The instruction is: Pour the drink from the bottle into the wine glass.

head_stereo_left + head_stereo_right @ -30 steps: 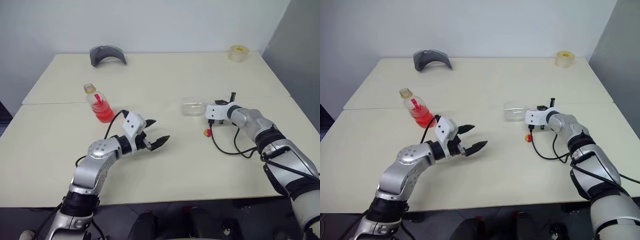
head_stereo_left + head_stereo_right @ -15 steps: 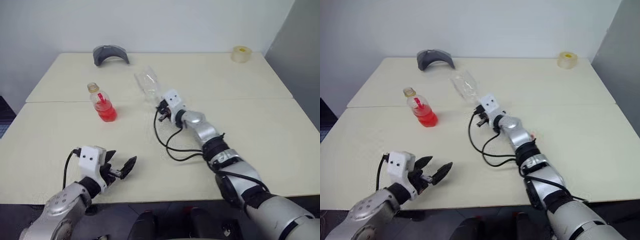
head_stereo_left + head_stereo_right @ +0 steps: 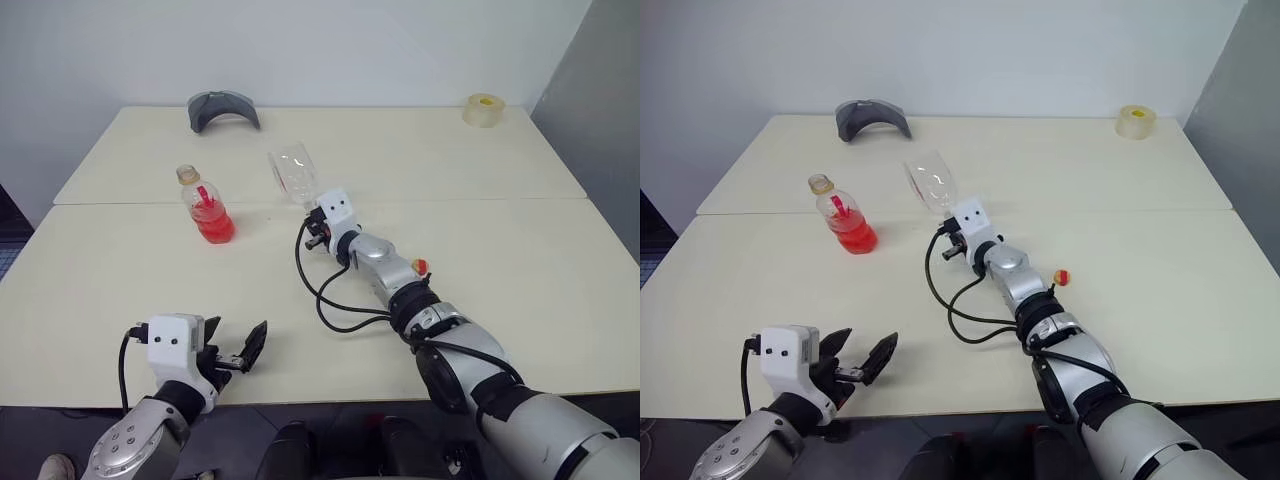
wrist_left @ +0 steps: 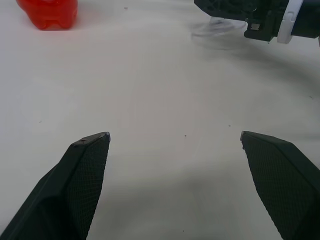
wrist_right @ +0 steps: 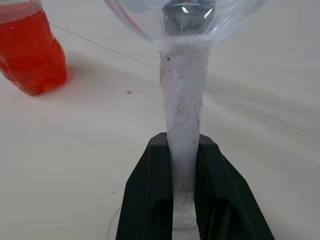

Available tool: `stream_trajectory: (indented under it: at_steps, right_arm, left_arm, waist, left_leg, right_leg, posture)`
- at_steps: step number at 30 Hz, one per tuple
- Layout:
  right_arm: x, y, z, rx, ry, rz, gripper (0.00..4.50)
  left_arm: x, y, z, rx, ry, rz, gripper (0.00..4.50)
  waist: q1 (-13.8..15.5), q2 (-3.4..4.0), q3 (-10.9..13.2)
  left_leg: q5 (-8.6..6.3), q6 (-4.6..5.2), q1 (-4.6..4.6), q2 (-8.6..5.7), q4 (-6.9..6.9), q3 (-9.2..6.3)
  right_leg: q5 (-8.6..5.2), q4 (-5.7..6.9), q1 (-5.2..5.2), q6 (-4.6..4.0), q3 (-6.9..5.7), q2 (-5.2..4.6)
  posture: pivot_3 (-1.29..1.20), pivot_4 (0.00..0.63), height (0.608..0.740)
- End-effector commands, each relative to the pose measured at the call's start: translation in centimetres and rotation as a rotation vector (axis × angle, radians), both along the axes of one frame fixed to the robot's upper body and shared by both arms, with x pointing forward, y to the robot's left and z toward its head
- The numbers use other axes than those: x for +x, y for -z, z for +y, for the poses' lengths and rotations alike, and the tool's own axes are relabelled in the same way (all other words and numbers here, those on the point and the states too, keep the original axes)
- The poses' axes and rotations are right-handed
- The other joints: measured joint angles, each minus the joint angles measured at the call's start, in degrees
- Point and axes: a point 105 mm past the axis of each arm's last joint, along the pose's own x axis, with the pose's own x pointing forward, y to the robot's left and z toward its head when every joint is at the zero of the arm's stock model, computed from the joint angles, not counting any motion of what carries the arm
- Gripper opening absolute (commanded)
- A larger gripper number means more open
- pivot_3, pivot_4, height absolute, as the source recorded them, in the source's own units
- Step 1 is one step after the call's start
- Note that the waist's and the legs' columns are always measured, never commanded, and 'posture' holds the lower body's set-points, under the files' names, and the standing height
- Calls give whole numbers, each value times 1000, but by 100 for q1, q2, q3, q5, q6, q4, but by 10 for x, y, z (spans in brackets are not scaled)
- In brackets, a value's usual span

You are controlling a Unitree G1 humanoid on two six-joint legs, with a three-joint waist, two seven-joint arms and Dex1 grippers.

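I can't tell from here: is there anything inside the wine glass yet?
The wine glass looks empty. The red drink sits in the bottle. The bowl's inside bottom is blurred by reflections.

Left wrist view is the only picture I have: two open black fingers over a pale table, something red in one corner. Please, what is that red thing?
Observer: It is the small clear plastic bottle holding bright red drink, standing upright on the cream table.
Operator: Does it have its cap on?
Observer: No, the neck is open; a small yellow-and-red cap lies on the table beside the right forearm.
Operator: Where is the glass?
Observer: The right gripper is shut on the thin stem of the clear stemmed wine glass, whose bowl looks empty.
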Motion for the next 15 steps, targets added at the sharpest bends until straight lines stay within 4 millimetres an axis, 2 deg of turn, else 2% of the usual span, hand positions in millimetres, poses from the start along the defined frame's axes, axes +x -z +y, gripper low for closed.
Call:
stream_trajectory:
  at_steps: [1,4,9,15]
  right_arm:
    - [-17,28,15,-10,-19,87,236]
    - [-15,41,-3,-49,26,137,236]
    - [-18,50,-31,-94,64,185,236]
    - [-19,36,-41,-103,66,156,236]
  left_arm:
    - [-1,-9,-3,13,6,-55,4500]
    - [-1,-5,2,19,0,-51,4500]
    - [-4,2,8,25,-3,-45,4500]
    - [2,7,11,26,-1,-57,4500]
  waist:
    - [0,1,-2]
    - [6,9,-14]
    - [20,13,-40]
    - [30,17,-48]
  left_leg:
    - [0,0,1,0,0,0]
    - [0,0,3,0,-1,0]
    - [-1,3,8,-1,-2,0]
    - [-2,4,10,-1,-2,-1]
  right_leg:
    - [0,0,1,0,0,0]
    - [0,-1,3,0,1,0]
    - [-1,-6,10,0,1,-2]
    - [-1,-8,13,0,-2,-1]
  posture:
    - [0,150,740]
    - [0,150,740]
    - [0,150,740]
    - [0,150,740]
